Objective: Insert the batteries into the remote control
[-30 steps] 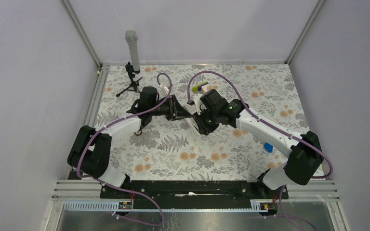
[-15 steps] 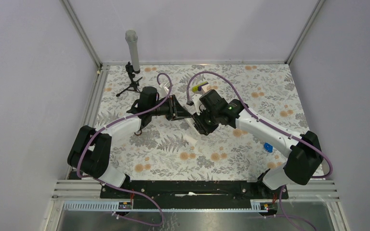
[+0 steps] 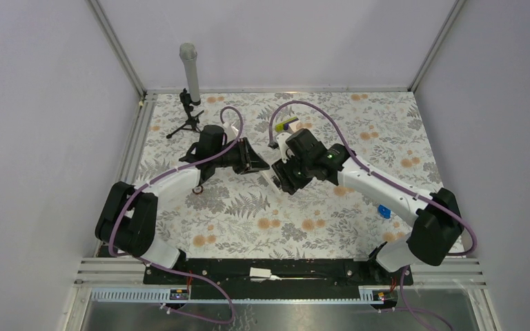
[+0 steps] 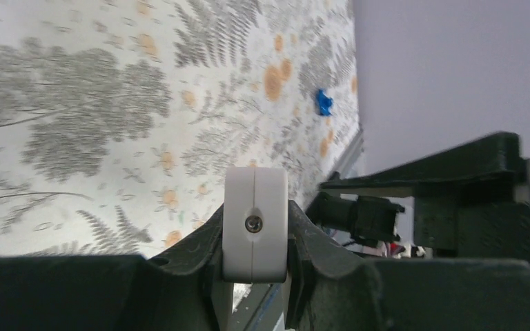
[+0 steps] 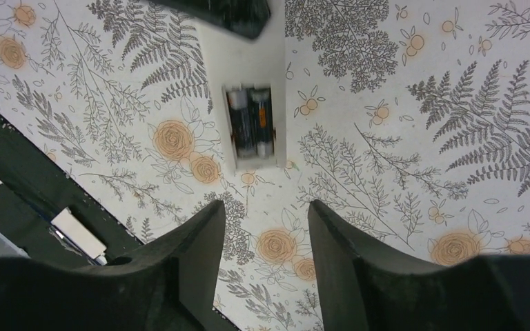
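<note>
My right fingers (image 5: 193,255) have just spread apart and backed off, empty. Both batteries (image 5: 250,124) lie in the remote control (image 5: 245,58), upper centre of frame. My left fingers (image 4: 199,243) are clamped on its end. Loading looks done, though probably not fully seated.

Overhead view bright, light even and diffuse; I see only faint, soft shadows on the flowered cloth (image 3: 248,214). Left wrist: remote control (image 4: 255,224) sharp, cloth behind it soft. Right wrist: cloth pattern crisp, right gripper (image 5: 266,207) near-black, its surface detail lost.
</note>
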Controlling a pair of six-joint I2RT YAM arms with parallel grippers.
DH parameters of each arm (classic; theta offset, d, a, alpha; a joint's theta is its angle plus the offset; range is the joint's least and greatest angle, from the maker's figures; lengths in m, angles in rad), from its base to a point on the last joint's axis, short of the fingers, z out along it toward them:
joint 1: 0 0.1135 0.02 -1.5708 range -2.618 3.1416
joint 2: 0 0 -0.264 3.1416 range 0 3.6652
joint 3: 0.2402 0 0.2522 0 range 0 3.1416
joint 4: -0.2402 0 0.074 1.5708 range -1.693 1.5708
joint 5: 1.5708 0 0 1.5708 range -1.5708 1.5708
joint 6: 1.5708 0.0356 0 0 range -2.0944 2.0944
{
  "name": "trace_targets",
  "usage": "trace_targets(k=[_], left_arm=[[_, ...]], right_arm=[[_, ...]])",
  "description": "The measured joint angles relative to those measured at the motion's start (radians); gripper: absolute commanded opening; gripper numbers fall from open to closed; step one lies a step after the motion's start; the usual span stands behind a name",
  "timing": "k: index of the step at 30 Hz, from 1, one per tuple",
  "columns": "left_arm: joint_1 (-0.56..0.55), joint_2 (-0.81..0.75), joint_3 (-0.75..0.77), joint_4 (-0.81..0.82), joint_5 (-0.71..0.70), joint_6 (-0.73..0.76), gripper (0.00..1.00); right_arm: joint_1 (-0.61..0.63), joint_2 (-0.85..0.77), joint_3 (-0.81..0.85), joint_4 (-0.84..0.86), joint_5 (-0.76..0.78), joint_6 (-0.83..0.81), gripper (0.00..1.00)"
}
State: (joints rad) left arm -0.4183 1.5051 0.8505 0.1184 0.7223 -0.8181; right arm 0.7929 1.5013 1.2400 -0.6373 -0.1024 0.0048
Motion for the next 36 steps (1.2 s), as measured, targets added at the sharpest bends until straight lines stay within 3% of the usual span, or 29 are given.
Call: trace_targets(k=[3, 5, 13, 18, 27, 31, 36], left_arm=[[0.039, -0.018, -0.012, -0.027, -0.052, 0.007, 0.0], [0.077, -0.047, -0.037, -0.032, -0.083, 0.008, 0.0], [0.16, -0.203, -0.095, -0.117, -0.205, 0.047, 0.0], [0.252, -0.301, -0.108, -0.187, -0.269, 0.066, 0.0], [0.393, -0.348, -0.111, -0.305, -0.298, 0.115, 0.0], [0.45, -0.356, -0.127, -0.313, -0.29, 0.12, 0.0], [0.493, -0.364, -0.132, -0.312, -0.274, 0.124, 0.0]], right_arm=[[0.0, -0.058, -0.065, 0.084, 0.007, 0.04, 0.81], [0.001, -0.112, -0.124, 0.134, 0.005, 0.065, 0.84], [0.026, -0.168, -0.259, 0.251, -0.103, 0.077, 0.78], [0.193, -0.115, -0.302, 0.296, -0.094, 0.041, 0.91], [0.583, 0.035, -0.325, 0.388, 0.032, 0.001, 0.96], [0.682, 0.121, -0.325, 0.401, 0.118, -0.009, 0.92], [0.727, 0.189, -0.283, 0.408, 0.188, -0.008, 0.75]])
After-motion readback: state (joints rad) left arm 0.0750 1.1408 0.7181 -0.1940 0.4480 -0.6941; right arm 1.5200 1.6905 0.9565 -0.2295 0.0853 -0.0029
